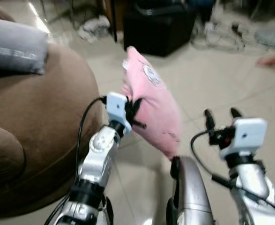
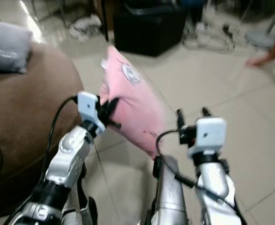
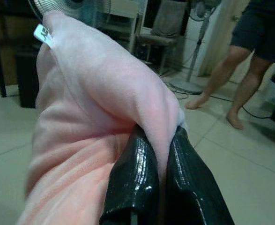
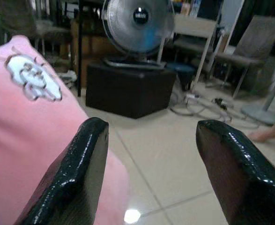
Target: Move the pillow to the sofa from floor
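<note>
A pink pillow [image 1: 151, 103] with a small white print hangs in the air above the tiled floor, beside the brown sofa [image 1: 39, 122]. My left gripper [image 1: 133, 112] is shut on the pillow's left edge; in the left wrist view its black fingers [image 3: 137, 183] pinch a fold of the pink fabric [image 3: 90, 108]. My right gripper [image 1: 220, 114] stands open to the right of the pillow, apart from it, with nothing between its fingers [image 4: 76, 173].
A grey cushion [image 1: 15, 49] lies on the sofa's top. A black box [image 1: 158, 26] with a fan [image 4: 138, 23] on it stands behind, with cables [image 1: 221, 35] on the floor. A person's bare legs [image 3: 240, 79] stand at the right.
</note>
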